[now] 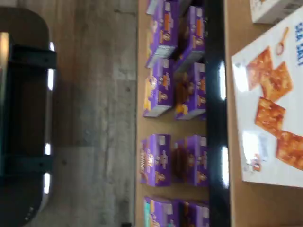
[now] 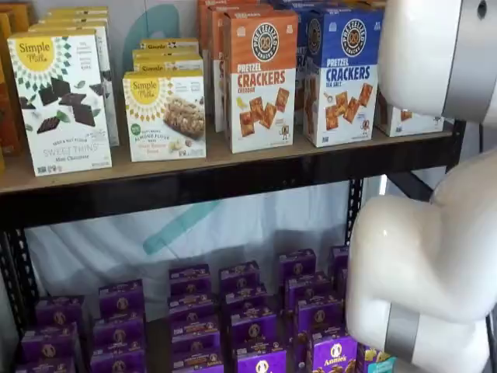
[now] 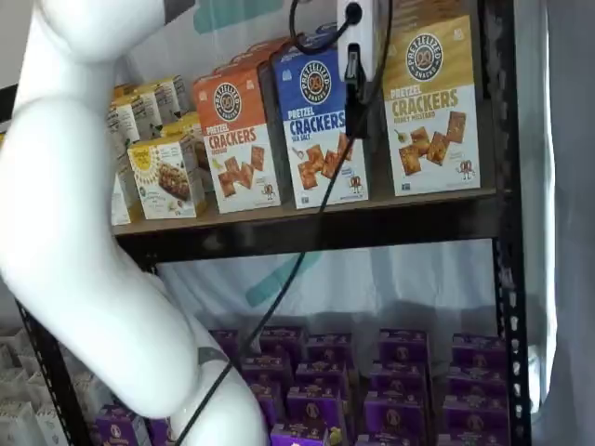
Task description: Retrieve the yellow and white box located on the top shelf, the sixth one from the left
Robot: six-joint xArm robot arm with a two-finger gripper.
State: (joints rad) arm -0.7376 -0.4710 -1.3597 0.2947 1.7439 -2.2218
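A: What is the gripper (image 3: 354, 125) doing?

B: It is hanging from the upper edge in a shelf view, white body above and black fingers below. I am seeing the fingers side-on as one dark bar, so no gap is showing from here, but the jaws are standing spread wide and nothing is sitting between them.

A: What is lying right behind it?

B: The fingers are hanging in front of the right edge of the blue-topped carton (image 3: 316, 93), with a black cable (image 3: 279, 288) trailing down beside them.

A: And the yellow and white box (image 3: 432, 102)?

B: It is standing upright on the top shelf (image 3: 372, 228), just right of that blue carton and apart from the fingers, at the row's right end beside the black upright. An orange-topped carton (image 3: 237, 139) is standing left of the blue one.

A: What is the wrist camera seeing?

B: It is showing a white carton face (image 1: 274, 109) printed with crackers and the words SEA SALT, the black rail (image 1: 215, 118), and small purple boxes (image 1: 161, 90) on the level below.

A: Anything blocking the view?

B: The white arm (image 3: 74, 232) is filling the left of that shelf view.
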